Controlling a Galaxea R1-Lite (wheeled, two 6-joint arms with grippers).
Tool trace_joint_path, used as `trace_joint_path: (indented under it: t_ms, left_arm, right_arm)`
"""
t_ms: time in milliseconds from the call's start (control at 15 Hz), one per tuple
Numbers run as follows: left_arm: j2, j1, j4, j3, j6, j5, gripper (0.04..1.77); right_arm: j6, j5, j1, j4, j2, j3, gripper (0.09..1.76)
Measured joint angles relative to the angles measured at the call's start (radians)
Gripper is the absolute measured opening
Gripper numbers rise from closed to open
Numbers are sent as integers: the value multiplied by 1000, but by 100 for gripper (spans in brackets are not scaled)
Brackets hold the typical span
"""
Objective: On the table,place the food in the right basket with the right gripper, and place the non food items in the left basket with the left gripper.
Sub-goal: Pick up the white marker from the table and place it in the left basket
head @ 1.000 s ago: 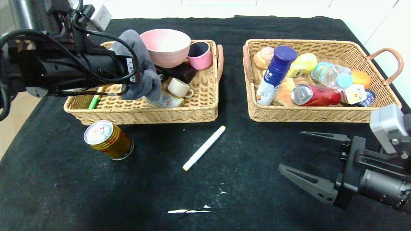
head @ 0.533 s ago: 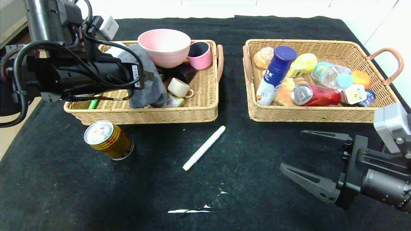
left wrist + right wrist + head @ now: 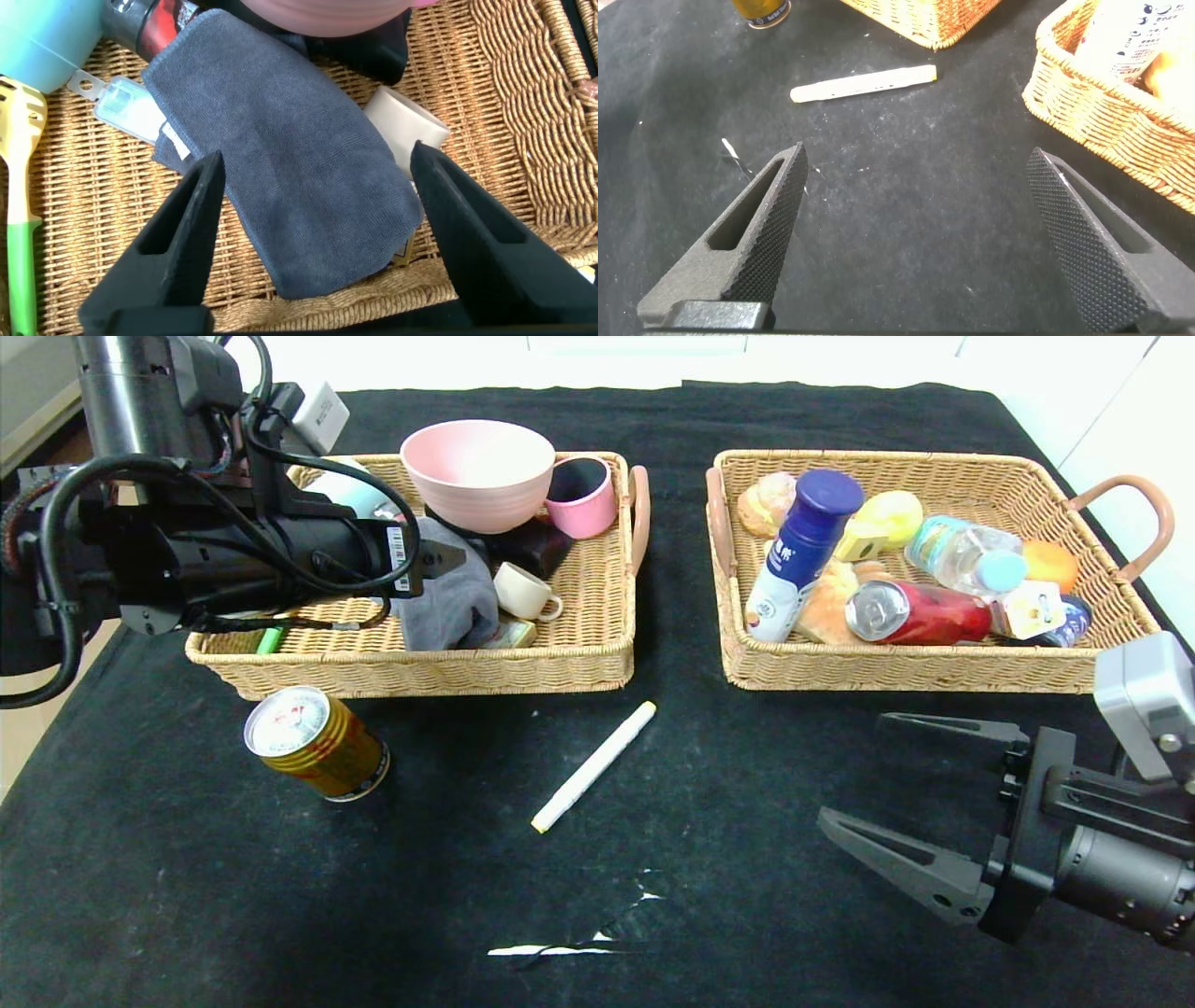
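My left gripper [image 3: 446,556] hovers open over the left basket [image 3: 420,668]. A grey cloth [image 3: 456,602] lies loose in that basket just below it; in the left wrist view the cloth [image 3: 290,177] spreads on the wicker between my open fingers [image 3: 192,229]. A gold can [image 3: 316,742] stands on the table in front of the left basket. A white marker [image 3: 594,765] lies at the table's middle. My right gripper [image 3: 851,770] is open and empty, low at the front right, before the right basket [image 3: 896,674]. In the right wrist view the marker [image 3: 864,83] lies ahead of that gripper [image 3: 915,154].
The left basket also holds a pink bowl [image 3: 478,471], a pink mug [image 3: 581,495], a small white cup [image 3: 523,590] and a green item [image 3: 271,638]. The right basket holds bottles, a red can [image 3: 920,612] and breads. White scuffs [image 3: 569,943] mark the black cloth near the front.
My left gripper has let go of the grey cloth, which has dropped flat into the left basket, and the arm has barely moved. The right gripper has barely shifted.
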Motion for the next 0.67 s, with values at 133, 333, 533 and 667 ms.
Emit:
trace_joint_path:
  t_ms: [133, 333, 533, 667]
  left_arm:
    - [-1, -4, 2, 8, 4, 0, 153]
    - [-16, -28, 15, 14, 12, -1, 158]
    - [-48, -75, 20, 48, 69, -2, 163]
    - [-70, -116, 30, 79, 94, -2, 165]
  right_arm:
    - [0, 0, -1, 0, -1, 0, 171]
    - [1, 1, -5, 0, -7, -1, 171]
    - [1, 6, -7, 2, -28, -2, 171]
    - [1, 6, -8, 2, -39, -4, 171]
